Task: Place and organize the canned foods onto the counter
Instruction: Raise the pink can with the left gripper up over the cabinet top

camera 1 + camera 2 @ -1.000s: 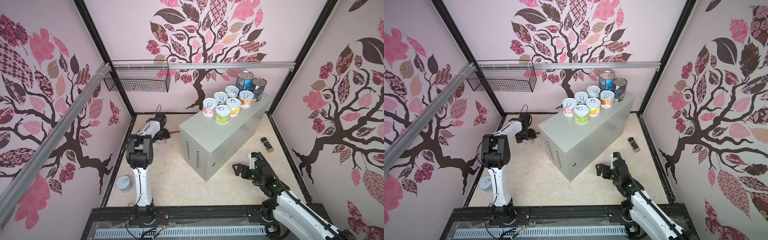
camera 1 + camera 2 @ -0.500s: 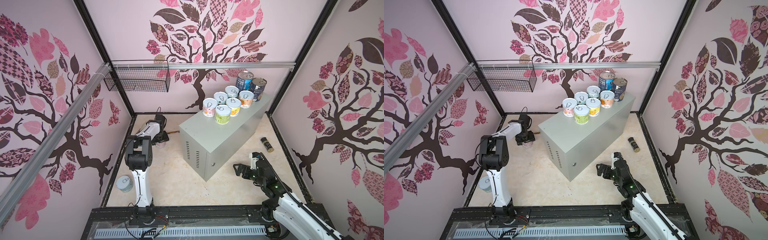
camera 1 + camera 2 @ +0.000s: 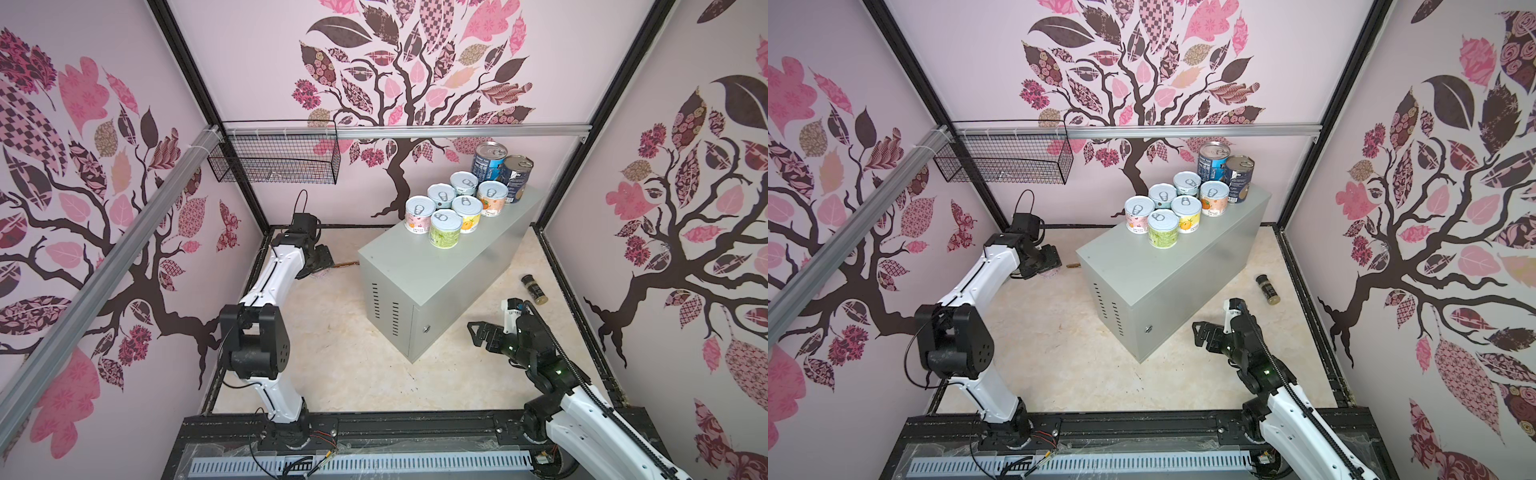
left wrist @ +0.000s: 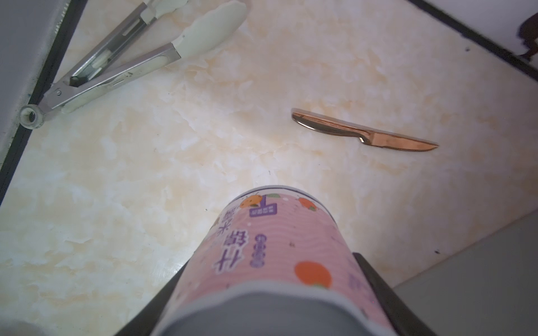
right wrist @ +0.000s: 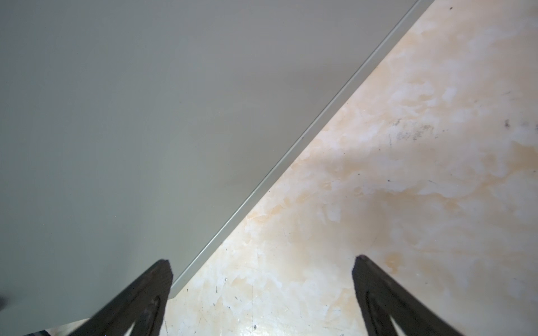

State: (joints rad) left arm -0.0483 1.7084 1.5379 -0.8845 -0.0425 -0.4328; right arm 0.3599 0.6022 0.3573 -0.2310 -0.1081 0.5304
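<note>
Pink can (image 4: 279, 232): it hangs above the floor at about nine o'clock of the counter (image 3: 436, 266), between my left fingers; both top views hide most of it behind my wrist.
Left gripper (image 4: 265, 269): a second ago its jaws stood wider around the can. Now they have closed in and press both sides of the label, so I judge the grasp made.
What that means: the can is already being lifted; its base is clear of the floor.
Can's make: a smooth metal cylinder with a glossy pink paper label printed with oranges. It is rigid, so a firm squeeze should hold it.
Cans already placed (image 3: 453, 205): six short pastel ones are packed close together, and two tall dark ones (image 3: 500, 170) stand behind them at the counter's one o'clock end.
Counter top: flat grey painted steel, bare toward seven o'clock, with room for this can.
Right gripper (image 5: 263, 259): unchanged, jaws wide apart and empty, at the counter's five o'clock corner.
Clutter: a copper knife (image 4: 364, 135) and steel tongs (image 4: 131, 55) lie on the marbled floor (image 4: 145, 174).
</note>
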